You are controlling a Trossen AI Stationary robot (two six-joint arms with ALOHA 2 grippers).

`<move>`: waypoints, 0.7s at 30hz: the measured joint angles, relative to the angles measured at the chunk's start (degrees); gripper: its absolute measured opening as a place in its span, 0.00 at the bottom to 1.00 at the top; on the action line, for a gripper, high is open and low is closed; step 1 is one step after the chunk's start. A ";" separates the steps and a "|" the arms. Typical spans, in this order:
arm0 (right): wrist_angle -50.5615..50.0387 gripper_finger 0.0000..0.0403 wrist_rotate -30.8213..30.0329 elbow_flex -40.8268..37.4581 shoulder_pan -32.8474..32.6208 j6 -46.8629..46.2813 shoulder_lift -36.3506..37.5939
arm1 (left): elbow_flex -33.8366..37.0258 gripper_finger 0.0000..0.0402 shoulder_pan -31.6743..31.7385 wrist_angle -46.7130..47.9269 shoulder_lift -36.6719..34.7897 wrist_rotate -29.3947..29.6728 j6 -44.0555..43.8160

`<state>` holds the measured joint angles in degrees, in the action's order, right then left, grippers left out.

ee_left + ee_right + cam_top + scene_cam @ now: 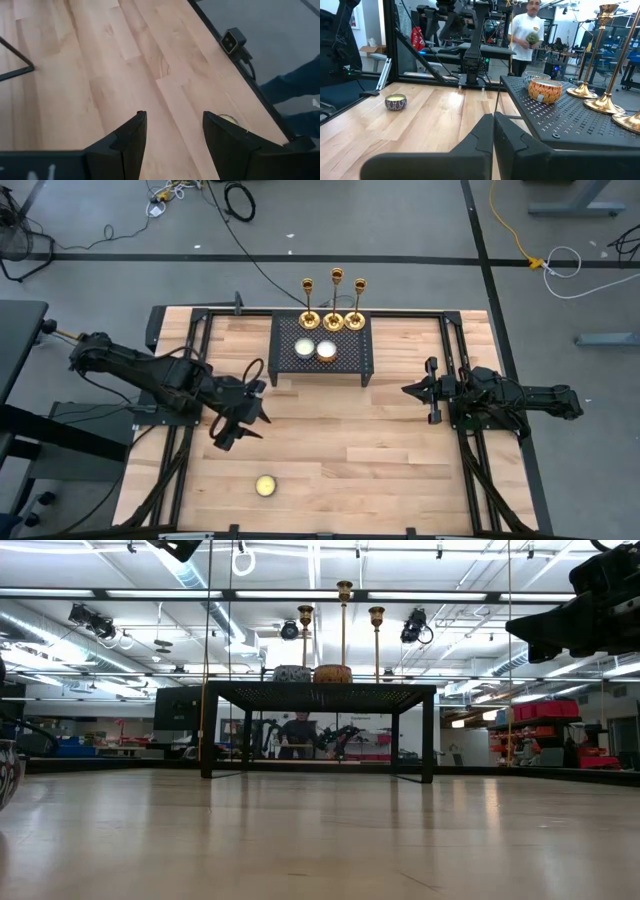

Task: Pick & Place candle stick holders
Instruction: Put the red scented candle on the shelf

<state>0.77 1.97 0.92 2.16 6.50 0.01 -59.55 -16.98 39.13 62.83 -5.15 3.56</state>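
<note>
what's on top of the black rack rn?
Three candle stick holders along the rack's far edge, two candle tins in front. Nothing visible underneath in the low view.

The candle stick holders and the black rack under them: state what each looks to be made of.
The candle stick holders: likely polished brass or gold-plated metal, since the stems and flared bases gleam with bright reflections. The rack: probably matte black metal, a flat top perforated with rows of small holes, on thin straight legs. Neither can be confirmed by look alone.
</note>
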 joint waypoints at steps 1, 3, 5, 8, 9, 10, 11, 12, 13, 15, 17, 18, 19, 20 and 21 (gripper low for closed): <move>0.00 0.03 -0.01 0.01 0.01 0.00 0.00 | 0.00 0.49 -0.36 0.00 0.03 0.00 0.00; -0.01 0.03 -0.01 0.01 0.01 0.00 0.00 | 0.00 0.49 -1.08 0.02 0.07 0.00 -0.01; 0.00 0.03 -0.01 0.00 0.00 0.00 0.00 | 0.00 0.49 -1.88 0.00 0.07 0.00 -0.07; -0.01 0.03 -0.01 0.00 0.01 0.00 0.00 | 0.00 0.49 -2.94 0.02 0.09 0.00 -0.23; 0.00 0.03 -0.01 -0.01 -0.01 0.00 0.00 | 0.00 0.49 -3.23 0.02 0.09 0.00 -0.38; -0.02 0.03 0.01 0.01 0.01 0.00 0.00 | 0.00 0.49 -3.54 0.01 0.09 0.00 -0.65; -0.01 0.03 0.00 0.00 0.01 0.00 0.00 | 0.00 0.49 -3.85 0.02 0.11 -0.01 -1.16; -0.02 0.03 0.01 0.00 0.00 0.00 0.00 | 0.00 0.49 -4.15 0.02 0.12 0.00 -1.43; -0.01 0.03 0.01 0.01 0.00 0.00 0.00 | 0.00 0.49 -4.48 0.02 0.13 0.00 -1.47; 0.00 0.03 0.01 0.00 0.00 0.00 0.00 | 0.00 0.49 -5.20 0.02 0.13 0.03 -1.47; -0.02 0.03 -0.01 -0.01 0.01 0.00 0.00 | 0.00 0.49 -5.94 0.02 0.13 0.13 -1.47; -0.01 0.03 -0.01 0.00 0.00 0.00 0.00 | 0.00 0.49 -6.32 0.02 0.15 0.46 -1.50; -0.01 0.03 -0.01 0.00 0.01 0.00 0.00 | 0.00 0.49 -6.68 0.02 0.15 0.85 -1.52; 0.00 0.03 0.01 -0.01 0.01 0.00 0.00 | 0.00 0.49 -7.04 0.02 0.15 1.29 -1.51; 0.00 0.03 -0.01 0.01 0.01 0.00 0.00 | 0.00 0.49 -7.37 0.02 0.15 1.73 -1.52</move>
<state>0.77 1.96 0.93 2.17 6.50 0.01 -59.55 -24.35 39.16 62.98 -3.42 2.04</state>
